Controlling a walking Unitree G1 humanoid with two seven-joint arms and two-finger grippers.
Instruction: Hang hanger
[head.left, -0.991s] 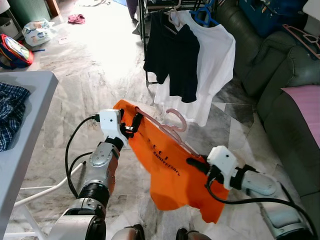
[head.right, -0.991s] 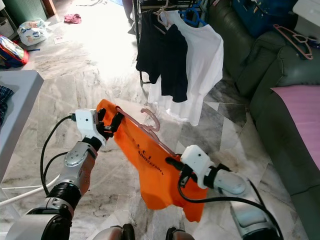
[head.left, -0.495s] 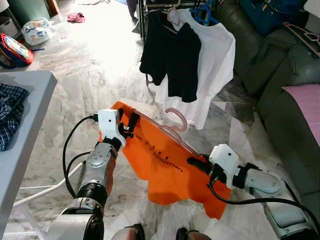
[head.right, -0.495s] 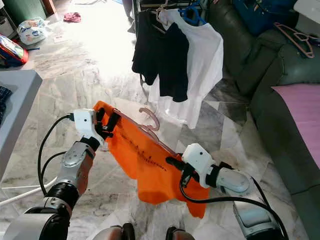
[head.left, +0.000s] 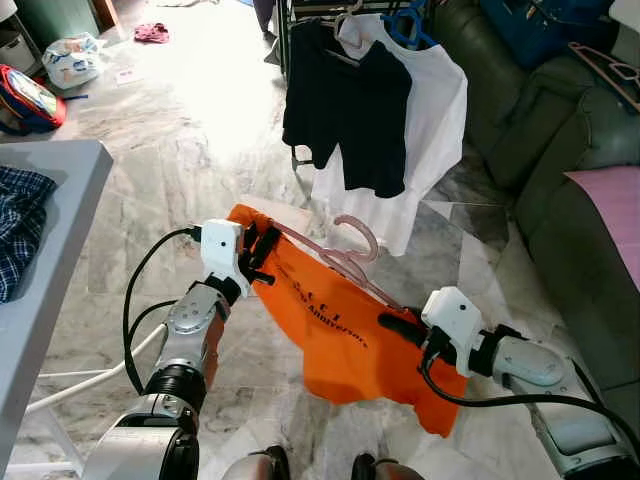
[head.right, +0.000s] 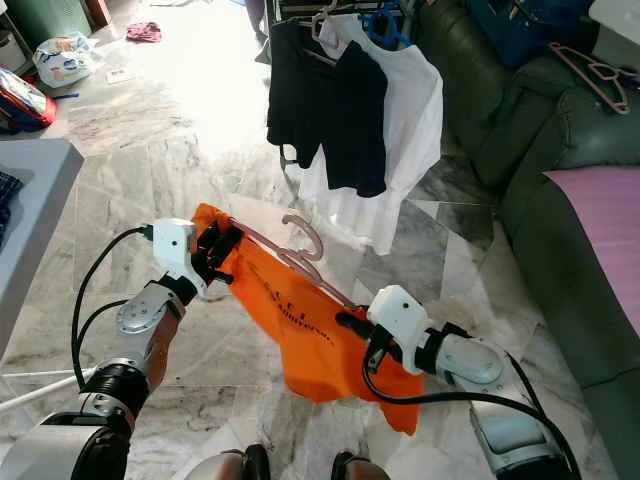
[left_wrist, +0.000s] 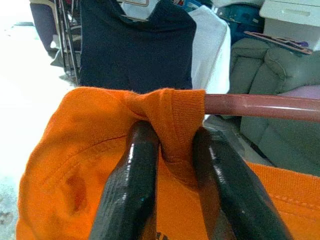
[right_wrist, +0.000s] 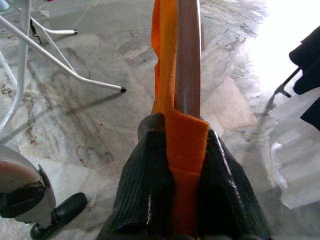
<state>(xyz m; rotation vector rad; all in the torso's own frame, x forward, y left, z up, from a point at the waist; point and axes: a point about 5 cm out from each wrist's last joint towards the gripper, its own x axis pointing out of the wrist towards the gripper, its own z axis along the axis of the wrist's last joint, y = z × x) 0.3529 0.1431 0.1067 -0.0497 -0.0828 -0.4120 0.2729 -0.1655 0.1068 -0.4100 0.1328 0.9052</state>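
The left gripper (head.left: 262, 255) is clenched on the left shoulder of an orange T-shirt (head.left: 340, 335), its two black fingers (left_wrist: 131, 190) pinching the bunched cloth where the pink hanger (head.left: 345, 255) runs out of the fabric. The right gripper (head.left: 395, 325) grasps the opposite shoulder, cloth and hanger bar pressed together between its fingers (right_wrist: 145, 195). The hanger lies slanted between the two grippers, left end farther, right end nearer, its hook standing clear above the collar and held off the floor. The shirt body sags below the bar and its lower hem hangs above the marble floor (head.left: 200, 130) without visibly touching it; the print on the chest includes the word "Anniversary". Ahead, well apart from the hook, stands a clothes rack (head.left: 300, 20) carrying a black garment (head.left: 345, 100) and a white shirt (head.left: 435, 110); the rack's top rail is cut off by the frame edge. Open marble floor lies between shirt and rack. To the right a dark green sofa (head.left: 560, 130) borders the passage, with a pink cloth (head.left: 610, 200) on it. To the left a grey desk (head.left: 50, 230) edge bounds the space, bearing a checked garment (head.left: 20, 230) partly cut off. Cables trail from both wrists.
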